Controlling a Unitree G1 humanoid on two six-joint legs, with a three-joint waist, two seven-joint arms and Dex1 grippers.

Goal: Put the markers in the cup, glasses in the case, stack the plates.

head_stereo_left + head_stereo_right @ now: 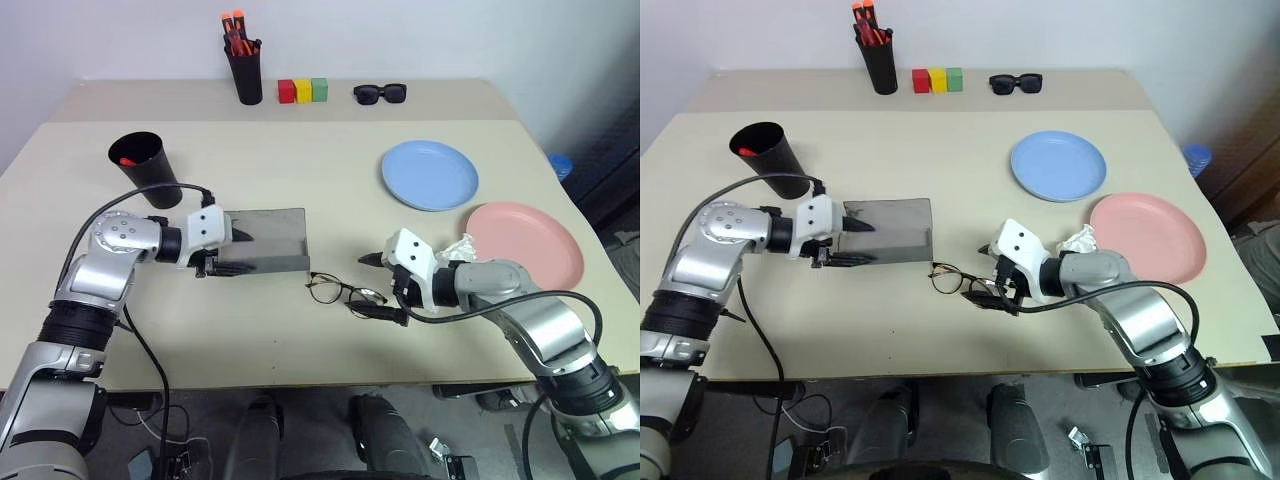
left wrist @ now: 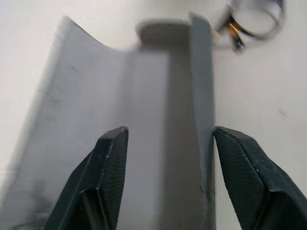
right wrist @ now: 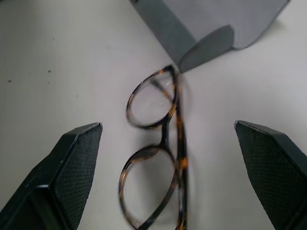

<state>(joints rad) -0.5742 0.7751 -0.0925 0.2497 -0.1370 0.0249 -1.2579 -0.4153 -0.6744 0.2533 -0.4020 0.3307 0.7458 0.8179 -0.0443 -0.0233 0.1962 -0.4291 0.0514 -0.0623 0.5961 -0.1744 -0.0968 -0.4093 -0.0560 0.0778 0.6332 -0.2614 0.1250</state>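
Right wrist view places the glasses [image 3: 160, 153] flat on the table between the right gripper's [image 3: 168, 167] widely spread fingers, ungripped, with a corner of the case [image 3: 216, 33] just beyond them. From the head views the case [image 1: 262, 240] lies open on the table, its tray empty, the glasses just off its near right corner; that step is judged in hand but not done. The left gripper [image 2: 165, 143] sits at the case's left end with its fingers parted, one over the tray and one outside the front wall; whether either touches the wall cannot be told, and no clamp is evident. The cup [image 1: 145, 168] stands well to the left behind the case, and something red shows inside it, likely a marker cap; no loose marker is seen on the table, so the marker step appears complete, though the white marker cannot be confirmed. The blue plate [image 1: 430, 174] and pink plate [image 1: 525, 243] lie side by side, unstacked, so that step remains. A crumpled white scrap [image 1: 461, 247] rests at the pink plate's near edge. The table [image 1: 300, 330] is a pale beige top; along its far edge stand a pen holder [image 1: 243, 70], three coloured blocks [image 1: 303, 91] and black sunglasses [image 1: 380, 94], before a plain light wall [image 1: 420, 40].
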